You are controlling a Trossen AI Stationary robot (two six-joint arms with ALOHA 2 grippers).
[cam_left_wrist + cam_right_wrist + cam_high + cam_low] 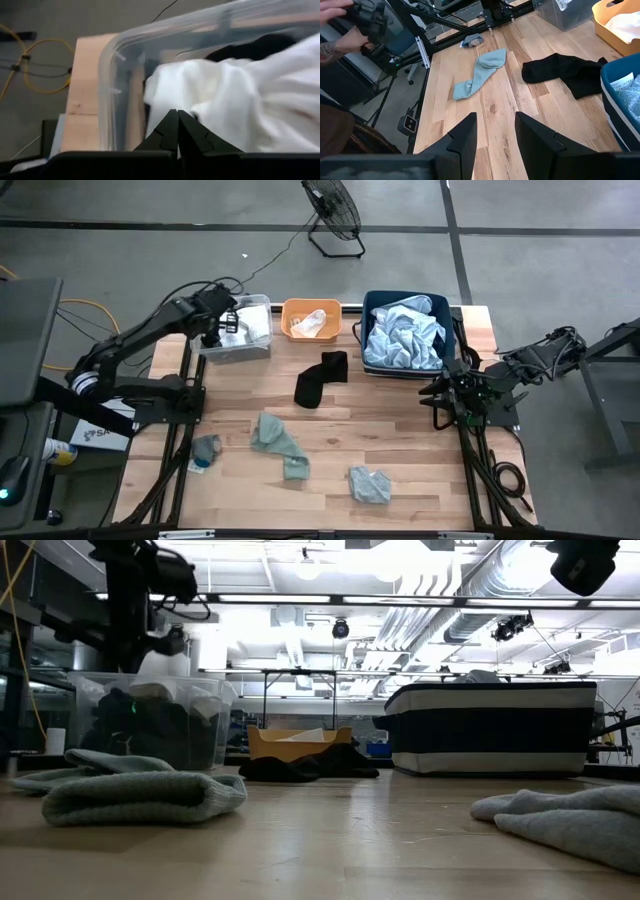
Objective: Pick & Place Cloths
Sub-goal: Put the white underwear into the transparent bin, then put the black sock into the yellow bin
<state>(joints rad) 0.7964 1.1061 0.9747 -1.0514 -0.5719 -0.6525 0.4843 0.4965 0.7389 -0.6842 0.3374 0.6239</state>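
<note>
Hovering over the clear bin (pixel 240 340) at the upper left of the table (pixel 400 440) in the high view, the left gripper (pixel 177 131) has its two fingers pressed together just above a white cloth (pixel 235 100) that lies inside that bin, with something black (pixel 260 47) behind it. Three bins stand in a row along the table's far edge — the clear one, an orange bin (pixel 311 320) holding one pale piece, and a navy bin (pixel 410 332) heaped with pale blue cloth (pixel 403 340). One black cloth (pixel 320 378) lies on the bare wood at centre, below the orange bin. Three grey-green cloths rest lower down: a long one (pixel 279 443) left of centre, a small one (pixel 370 484) toward the lower right, and a small one (pixel 205 450) at the left edge beside the arm's frame. The right gripper (pixel 495 132) waits at the right edge of the table, fingers spread apart and holding nothing. A person's hand (pixel 340 27) shows at the upper left of the right wrist view — off the table.
</note>
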